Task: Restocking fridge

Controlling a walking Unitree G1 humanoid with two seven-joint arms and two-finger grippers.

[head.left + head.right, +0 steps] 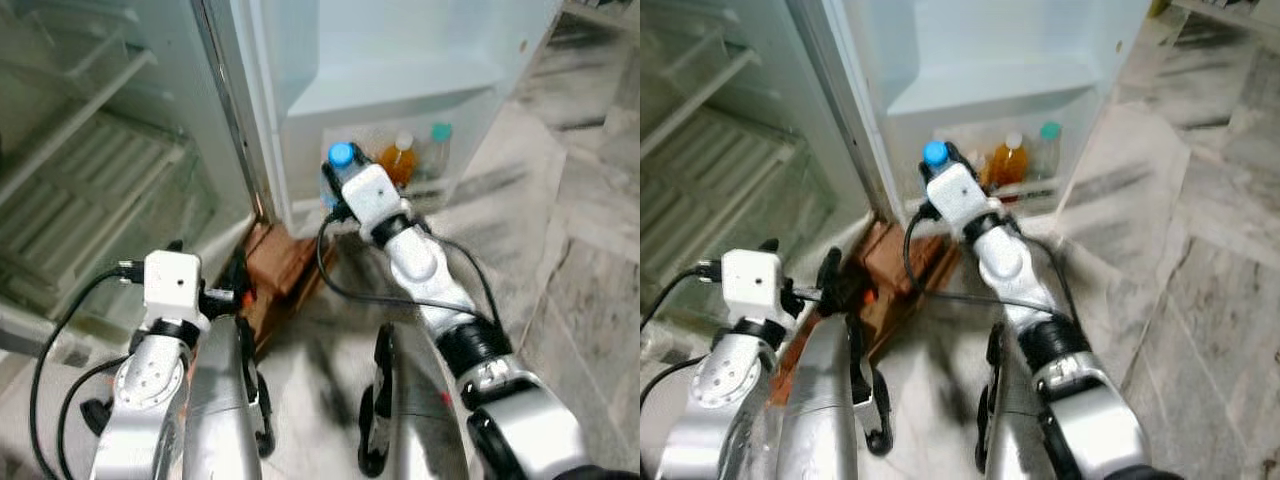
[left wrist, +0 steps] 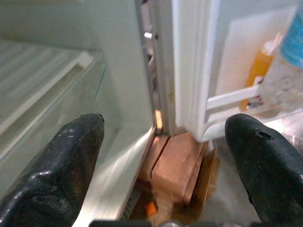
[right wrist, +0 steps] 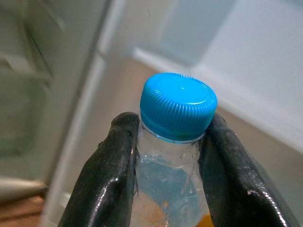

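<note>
Step in hand: we judge we are carrying a bottle to the fridge door shelf, with placing not yet done.
Right gripper (image 3: 170,156): our fingers (image 3: 106,175) are clamped on the neck of the water bottle (image 1: 336,170), just under its blue cap (image 3: 178,105).
Where the bottle is: held up in front of the open fridge door, near the lower door shelf (image 1: 380,190) and just beside the bottles standing there.
Already stocked: an orange juice bottle (image 1: 399,158) and a teal-capped bottle (image 1: 438,148) stand upright in that shelf.
Left gripper (image 2: 165,142): our fingers are spread apart and grasp nothing; they point toward the foot of the fridge, where a wooden block (image 2: 177,165) props it.
Fridge body: glass shelves (image 1: 90,190) lie to our left.
Next move: we think the bottle must go over the shelf rail and down upright into the free space beside the orange juice bottle, without knocking it, before we let go.
</note>
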